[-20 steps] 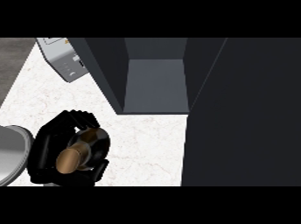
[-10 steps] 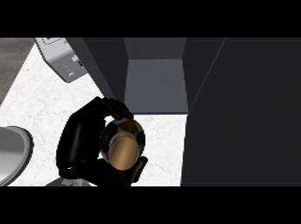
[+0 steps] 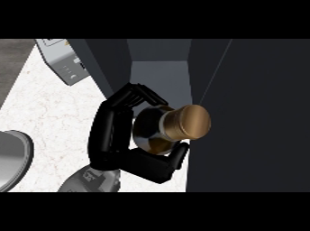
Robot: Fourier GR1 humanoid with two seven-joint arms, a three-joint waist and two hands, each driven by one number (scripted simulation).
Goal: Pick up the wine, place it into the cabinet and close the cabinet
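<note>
Wine [image 3: 177, 124] body behind robot hand [image 3: 114, 135]

The counter [image 3: 48, 113] is white with thin marble lines. A dark cabinet [image 3: 251, 113] stands on it, its door open at the right. A small grey box [image 3: 64, 61], maybe an appliance, sits at the far left. A grey round thing [image 3: 5, 158] shows at the left edge.

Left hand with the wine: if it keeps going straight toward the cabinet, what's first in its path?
Probably nothing: the left hand, fingers curled round the wine, points up-view into the open cabinet. The bottle top sits close to the dark cabinet door at its right, so that edge could catch first; depth is unclear.
</note>
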